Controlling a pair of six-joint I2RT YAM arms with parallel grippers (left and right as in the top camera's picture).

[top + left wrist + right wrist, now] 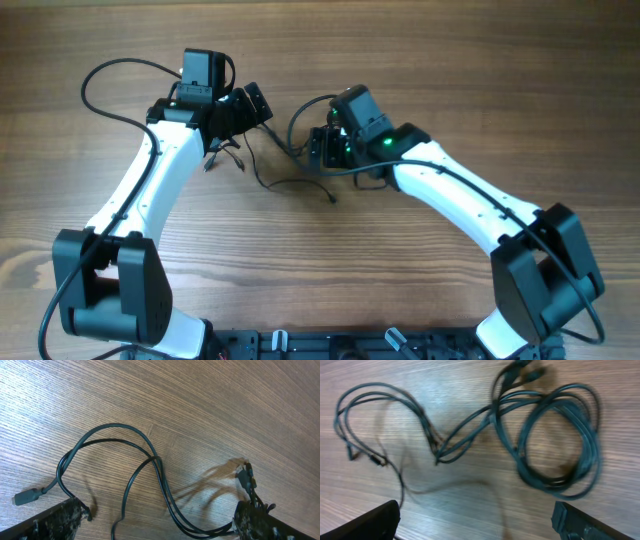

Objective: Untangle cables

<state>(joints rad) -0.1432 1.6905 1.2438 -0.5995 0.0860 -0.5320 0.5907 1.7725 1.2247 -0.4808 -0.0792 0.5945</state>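
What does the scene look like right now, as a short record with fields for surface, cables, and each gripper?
surface: wooden table
task items: thin dark cables, looped and crossing each other, lying on the wood between the two arms
tangle state: still tangled, one part coiled
plug: grey plug lying flat on the wood
left: left gripper open, over the cables
right: right gripper open, above the coiled part

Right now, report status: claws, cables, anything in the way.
Left claw open, straddling cables. Right claw open, empty, over the cables. Cables tangled, loops crossing on table. No obstruction in view.
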